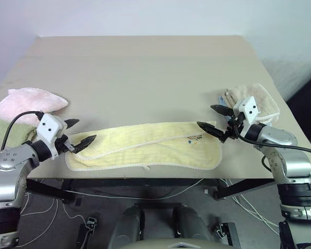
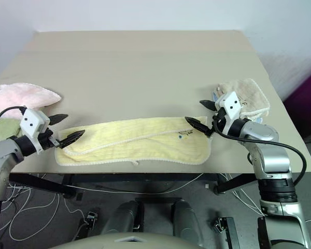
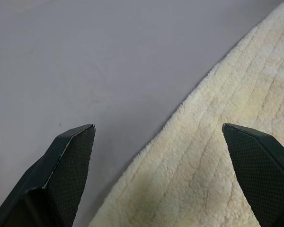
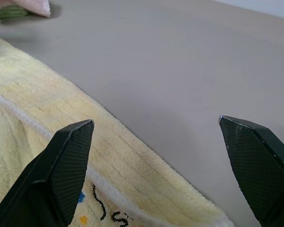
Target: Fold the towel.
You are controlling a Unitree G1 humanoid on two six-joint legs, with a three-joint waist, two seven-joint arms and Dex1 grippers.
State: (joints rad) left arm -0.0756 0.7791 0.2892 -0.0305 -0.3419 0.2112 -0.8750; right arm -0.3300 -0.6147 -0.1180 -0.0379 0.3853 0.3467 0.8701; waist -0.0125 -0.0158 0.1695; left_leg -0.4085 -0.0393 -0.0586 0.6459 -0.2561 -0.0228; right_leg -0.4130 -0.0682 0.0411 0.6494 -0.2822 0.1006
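Observation:
The pale yellow towel (image 1: 145, 146) lies stretched along the table's front edge, folded lengthwise, with a whitish hem and small dark handwritten marks (image 4: 104, 213) near its right end. My left gripper (image 1: 82, 131) hovers open at the towel's left end, one finger (image 3: 71, 165) over bare table and the other over the cloth. At the right end my right gripper (image 1: 205, 115) is also open, straddling the towel's far edge (image 4: 132, 165). Neither gripper holds anything.
A fluffy pink towel (image 1: 28, 101) rests on a green cloth (image 1: 5, 132) at the table's left edge. A beige folded towel (image 1: 259, 101) sits at the right edge, just behind my right gripper. The table (image 1: 145, 72) stretches away behind the yellow towel.

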